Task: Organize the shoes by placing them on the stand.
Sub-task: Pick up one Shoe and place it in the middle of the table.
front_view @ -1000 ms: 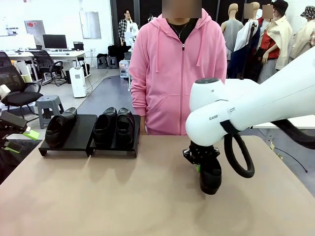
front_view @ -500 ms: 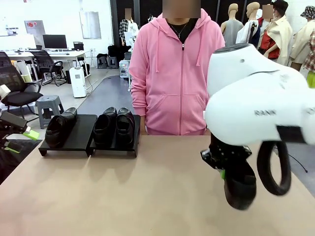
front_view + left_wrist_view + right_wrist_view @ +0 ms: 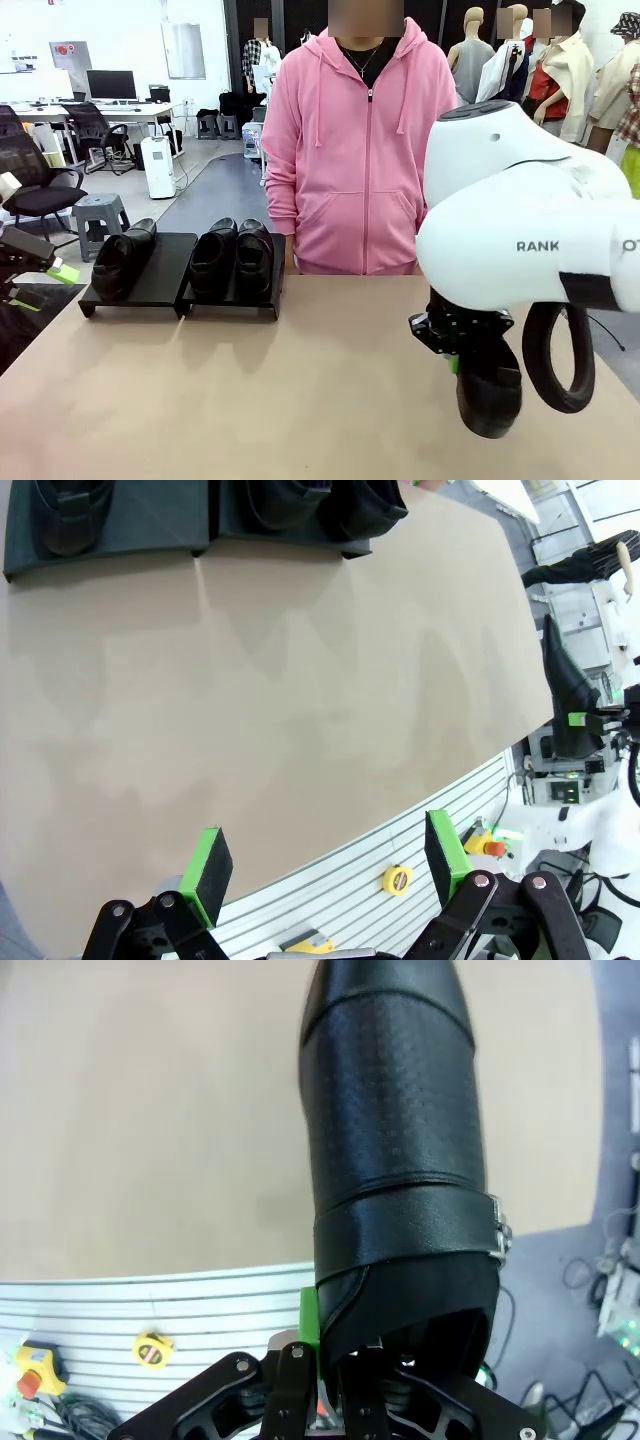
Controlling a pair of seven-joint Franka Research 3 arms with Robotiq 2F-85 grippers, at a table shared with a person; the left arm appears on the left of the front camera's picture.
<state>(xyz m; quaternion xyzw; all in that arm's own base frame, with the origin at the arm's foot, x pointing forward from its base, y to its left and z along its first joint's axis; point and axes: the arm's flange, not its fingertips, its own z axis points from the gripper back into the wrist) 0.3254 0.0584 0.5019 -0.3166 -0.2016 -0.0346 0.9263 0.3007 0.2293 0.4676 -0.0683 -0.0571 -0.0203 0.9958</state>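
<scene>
Three glossy black shoes rest on the low black stand [image 3: 165, 280] at the back left: one [image 3: 123, 262] on the left tray and two [image 3: 213, 258] [image 3: 254, 256] on the right tray. A further shoe [image 3: 489, 392] hangs toe-down above the table's front right, with my right gripper [image 3: 455, 345] shut on its heel rim. In the right wrist view that shoe [image 3: 400, 1140] stretches away from the gripper [image 3: 335, 1360]. My left gripper [image 3: 328, 855] stands open off the table's left front edge, with the stand [image 3: 130, 545] far ahead of it.
A person in a pink hoodie [image 3: 350, 150] stands at the far side of the tan table [image 3: 250, 390], one hand in sight at its edge. A small yellow tape roll [image 3: 397, 880] lies on the slatted surface below the table's edge. The stand's left tray has bare room beside its shoe.
My right arm has risen and swung to the right and nearer the camera, carrying the shoe up off the table. The left arm and the shoes on the stand have stayed put.
</scene>
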